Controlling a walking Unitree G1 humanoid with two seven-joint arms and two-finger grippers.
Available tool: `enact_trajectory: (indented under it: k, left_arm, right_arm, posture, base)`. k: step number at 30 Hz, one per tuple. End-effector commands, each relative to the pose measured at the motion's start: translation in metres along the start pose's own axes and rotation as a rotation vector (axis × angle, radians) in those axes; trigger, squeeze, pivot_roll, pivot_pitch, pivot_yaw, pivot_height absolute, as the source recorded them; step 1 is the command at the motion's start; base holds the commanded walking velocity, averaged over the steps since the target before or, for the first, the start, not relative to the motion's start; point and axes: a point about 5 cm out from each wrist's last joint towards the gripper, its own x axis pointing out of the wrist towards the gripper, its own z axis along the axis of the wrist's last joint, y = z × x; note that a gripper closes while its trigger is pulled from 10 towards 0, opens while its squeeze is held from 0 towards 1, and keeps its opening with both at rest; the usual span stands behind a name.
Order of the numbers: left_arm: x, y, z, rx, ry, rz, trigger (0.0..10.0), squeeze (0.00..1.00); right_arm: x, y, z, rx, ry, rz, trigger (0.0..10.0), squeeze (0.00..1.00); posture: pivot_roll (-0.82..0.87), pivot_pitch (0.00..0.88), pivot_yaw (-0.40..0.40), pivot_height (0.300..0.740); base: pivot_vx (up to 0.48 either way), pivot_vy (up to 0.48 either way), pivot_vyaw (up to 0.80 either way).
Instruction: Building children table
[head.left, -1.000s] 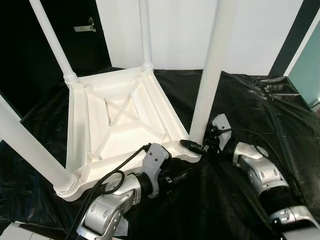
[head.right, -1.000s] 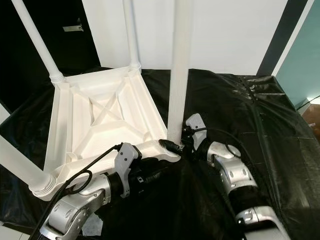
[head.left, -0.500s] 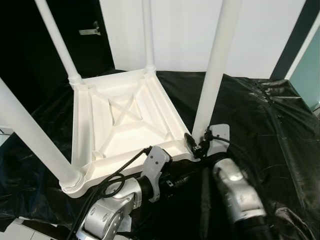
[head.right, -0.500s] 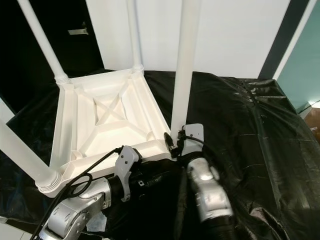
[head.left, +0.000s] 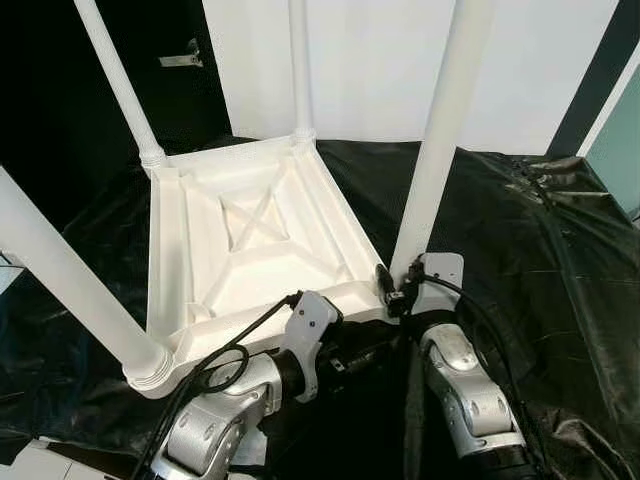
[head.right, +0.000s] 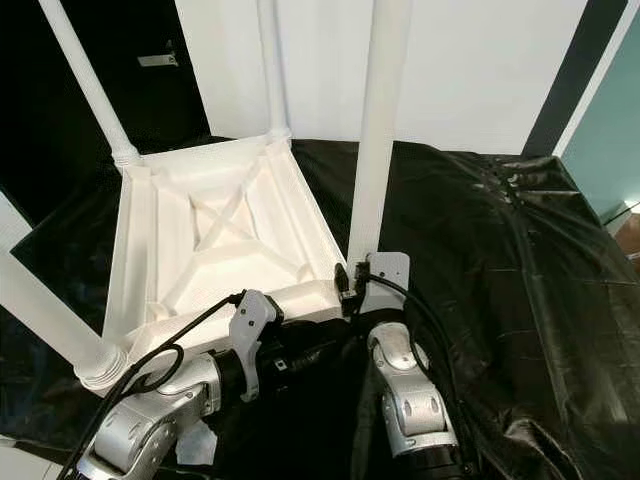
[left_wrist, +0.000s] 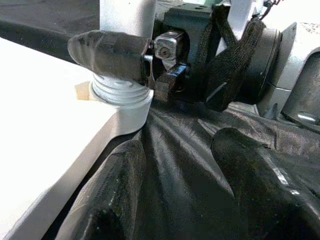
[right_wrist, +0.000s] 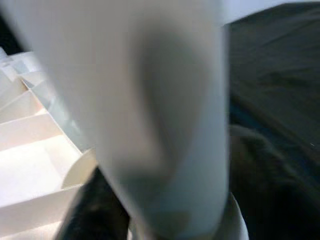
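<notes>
Left eye view: the white kids' table (head.left: 255, 245) sits upside down on a black plastic sheet (head.left: 520, 250), four legs poking up, tops cut off by the frame. A white wall panel (head.left: 370, 60) stands behind it, dark room to the left. The right gripper (head.left: 397, 287) is at the base of the near-right leg (head.left: 432, 150), one finger on each side of it, so it looks clenched on that leg. The left gripper (head.left: 370, 352) sits low, just under the table's near edge, fingers mostly hidden in the dark.

Right eye view: same scene; a teal wall strip (head.right: 610, 130) shows at far right.

Left wrist view: the left gripper's two fingers (left_wrist: 117, 185) are spread apart over the crinkled sheet, holding nothing. Beyond them is the leg's ribbed collar, with a right gripper finger pressed on it.

Right wrist view: pretty blurry, the leg looms right up close and I think a dark finger shows beside it.
</notes>
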Motion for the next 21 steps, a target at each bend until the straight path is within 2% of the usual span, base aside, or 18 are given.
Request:
enact_trajectory:
  k: [1, 4, 6, 7, 11, 12, 13, 14, 17, 21]
  left_arm:
    - [0.0, -0.001, -0.001, -0.003, 0.015, -0.018, 10.0, 0.0]
    - [0.0, -0.003, -0.002, -0.007, 0.011, -0.016, 10.0, 0.0]
    - [0.0, -0.004, -0.002, -0.012, 0.009, -0.015, 10.0, 0.0]
    - [0.0, -0.004, -0.002, -0.012, 0.009, -0.015, 10.0, 0.0]
    - [-0.002, -0.004, -0.002, -0.01, 0.009, -0.011, 10.0, 0.0]
    - [-0.002, -0.004, -0.002, -0.01, 0.009, -0.011, 10.0, 0.0]
    - [-0.003, -0.003, -0.002, -0.008, 0.009, -0.008, 10.0, 0.0]
    - [-0.004, -0.003, -0.002, -0.004, 0.01, -0.004, 10.0, 0.0]
    - [-0.007, -0.002, -0.003, 0.0, 0.015, -0.002, 10.0, 0.0]
    - [-0.009, 0.001, -0.003, 0.014, 0.024, 0.001, 10.0, 0.0]
  right_arm:
    - [-0.005, -0.009, -0.014, 0.002, 0.068, -0.037, 10.0, 1.0]
    - [-0.009, -0.016, -0.01, 0.012, 0.038, 0.01, 10.0, 1.0]
    - [-0.014, -0.02, -0.007, 0.016, 0.008, 0.093, 10.0, 1.0]
    - [-0.014, -0.02, -0.007, 0.016, 0.008, 0.093, 10.0, 1.0]
    - [-0.022, -0.034, -0.008, 0.003, 0.007, 0.242, 10.0, 0.98]
    - [-0.022, -0.034, -0.008, 0.003, 0.007, 0.242, 10.0, 0.98]
    - [-0.022, -0.039, -0.007, -0.006, 0.008, 0.269, 10.0, 0.27]
    - [-0.019, -0.045, -0.002, -0.024, -0.002, 0.343, 10.0, 0.0]
    - [-0.011, -0.048, 0.004, -0.055, -0.007, 0.438, 10.0, 0.0]
    - [0.0, -0.051, 0.01, -0.109, -0.015, 0.492, 10.0, 0.0]
  posture:
    - [-0.08, 0.0, 0.01, 0.74]
    - [-0.08, 0.0, 0.008, 0.74]
    - [-0.08, 0.0, 0.006, 0.74]
    - [-0.08, 0.0, 0.006, 0.74]
    - [-0.07, 0.0, 0.005, 0.74]
    - [-0.07, 0.0, 0.005, 0.74]
    - [-0.07, 0.0, 0.004, 0.74]
    - [-0.07, 0.0, 0.003, 0.74]
    - [-0.07, 0.0, 0.007, 0.74]
    - [-0.06, 0.0, 0.003, 0.74]
  base:
    - [0.0, 0.0, 0.0]
    - [0.0, 0.0, 0.0]
    - [0.0, 0.0, 0.0]
    - [0.0, 0.0, 0.0]
    - [0.0, 0.0, 0.0]
    - [0.0, 0.0, 0.0]
    - [0.0, 0.0, 0.0]
    - [0.0, 0.0, 0.0]
    - [0.0, 0.0, 0.0]
    - [0.0, 0.0, 0.0]
